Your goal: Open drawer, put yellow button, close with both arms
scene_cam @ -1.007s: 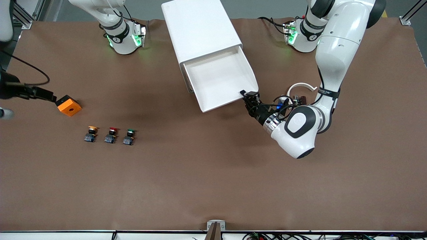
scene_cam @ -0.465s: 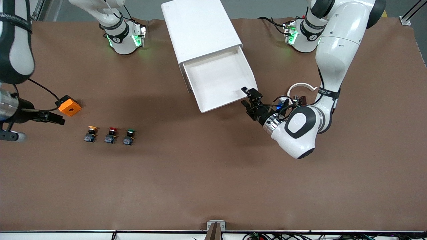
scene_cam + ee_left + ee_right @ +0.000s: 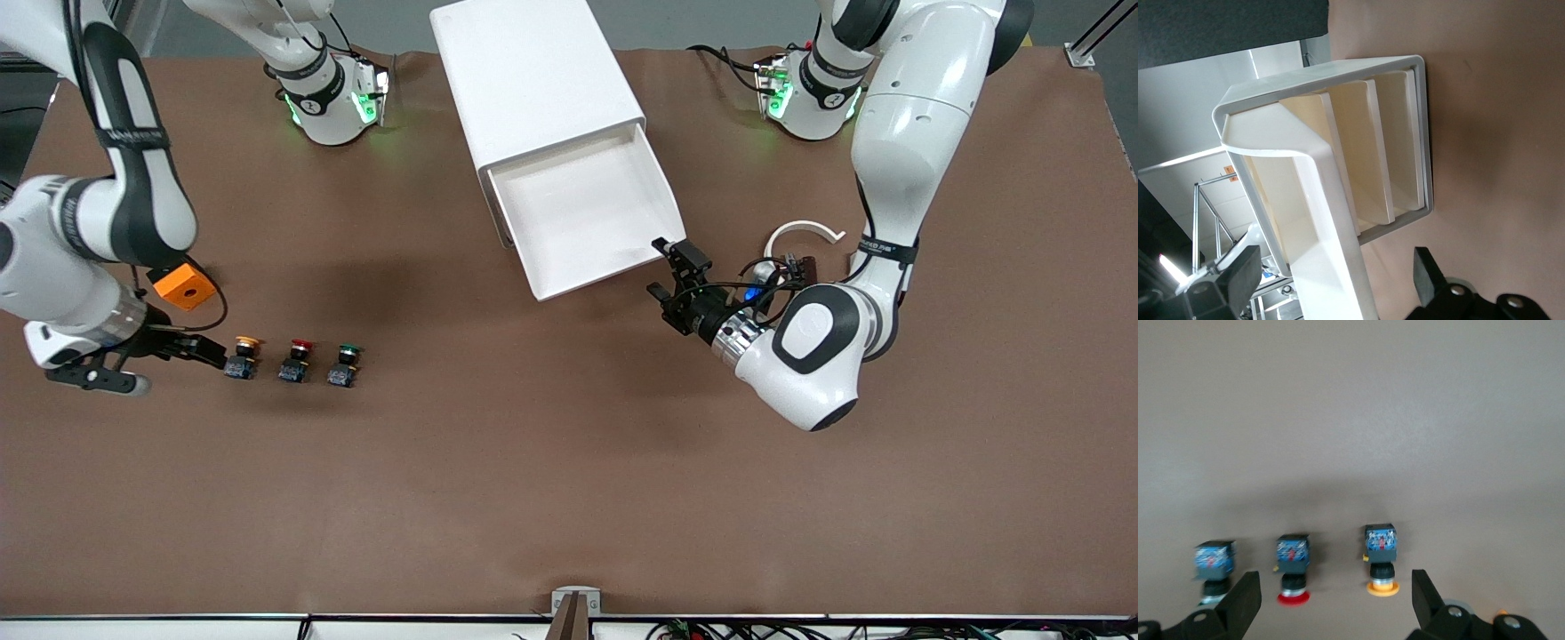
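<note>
The white cabinet (image 3: pixel 538 76) stands between the arms' bases with its top drawer (image 3: pixel 587 213) pulled out, its tray holding nothing. My left gripper (image 3: pixel 677 271) hangs open at the drawer's front corner toward the left arm's end. In the left wrist view the drawer's front lip (image 3: pixel 1331 220) runs between the spread fingers of the left gripper (image 3: pixel 1335 283), untouched. The yellow button (image 3: pixel 242 354) lies on its side at the right arm's end of a row of three. My right gripper (image 3: pixel 197 350) is still well above it, open, cap (image 3: pixel 1382 588) in view between its spread fingers.
A red button (image 3: pixel 297 357) and a green button (image 3: pixel 343 363) lie in line with the yellow one, toward the left arm's end. An orange block (image 3: pixel 184 286) sits by the right arm's wrist. Brown table (image 3: pixel 551 480) stretches toward the front camera.
The left gripper opened, let go of the drawer's front lip and drew back slightly. The right arm swung in from the table's edge and came down toward the yellow button.
</note>
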